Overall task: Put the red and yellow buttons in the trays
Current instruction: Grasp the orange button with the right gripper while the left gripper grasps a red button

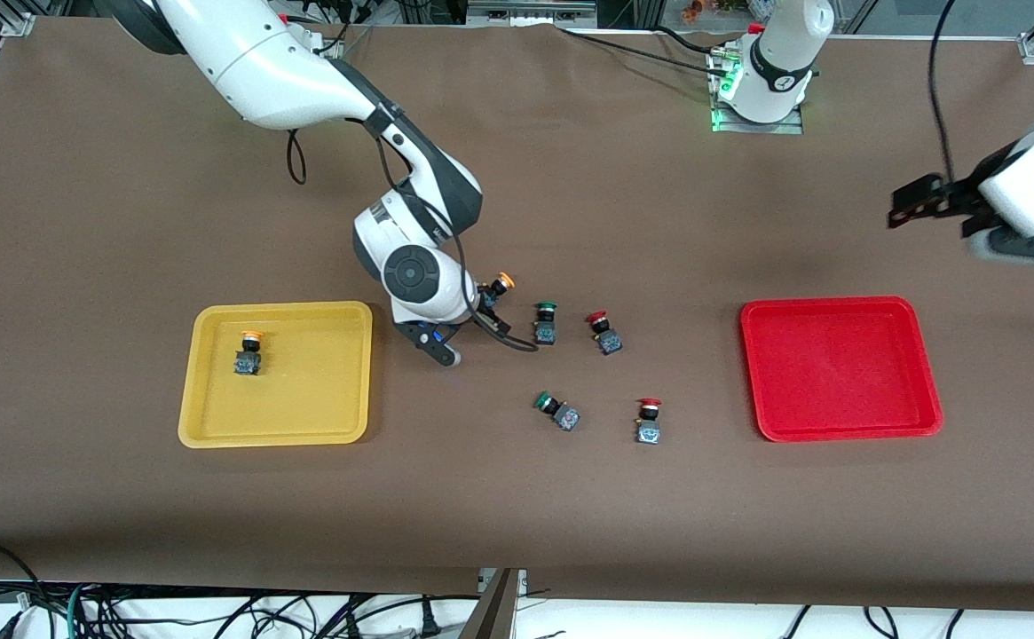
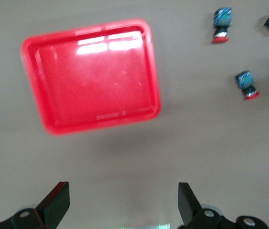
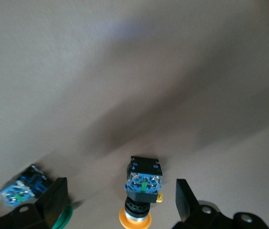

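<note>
Beside the yellow tray (image 1: 215,424) (one yellow button (image 1: 249,352) inside), the right gripper (image 3: 120,200) straddles another yellow button (image 3: 141,188), fingers wide. Left gripper (image 2: 124,200) moves fast, wide open, high up behind the red tray (image 2: 46,114).

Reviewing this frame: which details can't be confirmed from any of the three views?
- Right gripper and yellow button: fingers flank it in the right wrist view, contact unclear; in the front view the wrist hides the fingers.
- Green button: a finger covers its cap in the right wrist view.
- Left gripper, open: finger mounts cut off by the left wrist view's edge.
- Button markings: too small.
</note>
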Controlling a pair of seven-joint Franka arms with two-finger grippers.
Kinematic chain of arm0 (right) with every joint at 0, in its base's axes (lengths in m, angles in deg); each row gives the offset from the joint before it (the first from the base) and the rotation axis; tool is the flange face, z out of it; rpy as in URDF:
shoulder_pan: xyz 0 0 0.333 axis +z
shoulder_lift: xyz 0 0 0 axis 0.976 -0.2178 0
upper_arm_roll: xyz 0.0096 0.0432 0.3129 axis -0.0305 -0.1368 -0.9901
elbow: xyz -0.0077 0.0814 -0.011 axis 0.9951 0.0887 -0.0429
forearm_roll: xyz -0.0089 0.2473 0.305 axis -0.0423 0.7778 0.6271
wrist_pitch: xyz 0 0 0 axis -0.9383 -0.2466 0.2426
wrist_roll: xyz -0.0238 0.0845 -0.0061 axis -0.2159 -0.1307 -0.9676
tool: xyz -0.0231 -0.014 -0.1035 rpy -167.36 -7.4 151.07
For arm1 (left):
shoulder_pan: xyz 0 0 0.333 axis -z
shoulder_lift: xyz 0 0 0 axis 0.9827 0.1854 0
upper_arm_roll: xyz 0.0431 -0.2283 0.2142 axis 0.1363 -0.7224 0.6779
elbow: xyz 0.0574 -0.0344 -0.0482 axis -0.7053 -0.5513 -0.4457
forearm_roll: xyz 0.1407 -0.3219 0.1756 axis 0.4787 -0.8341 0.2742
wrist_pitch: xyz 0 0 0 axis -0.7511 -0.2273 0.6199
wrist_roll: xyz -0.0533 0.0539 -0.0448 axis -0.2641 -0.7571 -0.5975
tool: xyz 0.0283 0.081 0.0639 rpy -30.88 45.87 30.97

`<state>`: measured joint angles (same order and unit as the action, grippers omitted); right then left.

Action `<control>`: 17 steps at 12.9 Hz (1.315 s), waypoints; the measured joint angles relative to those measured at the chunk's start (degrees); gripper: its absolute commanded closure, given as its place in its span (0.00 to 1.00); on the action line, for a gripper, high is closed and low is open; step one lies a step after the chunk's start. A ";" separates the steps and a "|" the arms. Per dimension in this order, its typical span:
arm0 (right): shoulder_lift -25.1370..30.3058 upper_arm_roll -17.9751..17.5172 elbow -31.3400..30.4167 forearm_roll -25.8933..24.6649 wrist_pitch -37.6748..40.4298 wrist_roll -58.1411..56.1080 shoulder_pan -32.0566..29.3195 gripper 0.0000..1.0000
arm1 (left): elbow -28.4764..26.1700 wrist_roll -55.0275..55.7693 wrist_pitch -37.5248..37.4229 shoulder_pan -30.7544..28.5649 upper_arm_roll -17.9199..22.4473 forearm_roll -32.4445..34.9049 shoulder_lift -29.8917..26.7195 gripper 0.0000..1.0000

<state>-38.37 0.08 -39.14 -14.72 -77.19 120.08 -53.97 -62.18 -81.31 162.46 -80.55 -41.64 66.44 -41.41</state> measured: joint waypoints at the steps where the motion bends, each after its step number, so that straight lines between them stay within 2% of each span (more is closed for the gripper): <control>1: -0.28 0.03 -0.20 0.00 0.00 0.10 0.40 0.00 | 0.00 2.17 5.35 1.42 -0.95 0.00 3.50 0.00; 4: -0.44 0.07 -1.92 0.00 0.00 1.49 1.67 0.01 | 0.55 5.81 24.24 4.90 -1.79 0.00 16.41 0.00; 5: -0.45 0.18 -2.58 0.00 -0.13 1.93 2.12 0.09 | 1.80 5.98 30.23 6.02 -1.82 -0.01 21.39 0.00; 6: -0.46 0.39 -3.22 0.00 -0.57 2.16 2.43 0.29 | 3.89 6.57 34.31 7.42 -1.85 -0.01 26.23 0.00; 8: -0.50 0.93 -4.61 0.00 -2.71 2.21 2.52 0.99 | 8.75 12.64 40.31 11.16 -1.82 -0.01 34.50 0.00; 9: -0.53 1.17 -5.22 0.00 -3.91 2.21 2.53 1.00 | 10.28 15.81 42.24 13.60 -1.28 0.92 37.15 0.00; 11: -0.49 1.47 -5.50 -0.01 -5.04 2.21 2.49 1.00 | 11.51 20.21 44.18 18.54 1.54 6.82 40.37 0.00; 13: 0.61 2.91 -4.90 -0.40 -4.82 1.54 2.29 1.00 | 11.88 22.15 46.16 20.39 2.41 8.62 42.75 0.00; 15: 3.81 5.29 -3.68 -0.51 -0.03 -4.46 0.50 1.00 | 12.14 22.19 50.46 20.51 2.55 8.65 44.90 0.67; 17: 7.00 6.10 -2.48 -0.52 6.44 -15.09 -4.68 1.00 | 12.41 22.18 51.88 20.54 2.63 8.69 45.76 0.90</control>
<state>-31.38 6.18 -41.63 -15.24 -70.75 104.99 -58.65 -49.77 -59.13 214.34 -60.00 -39.00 75.12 4.34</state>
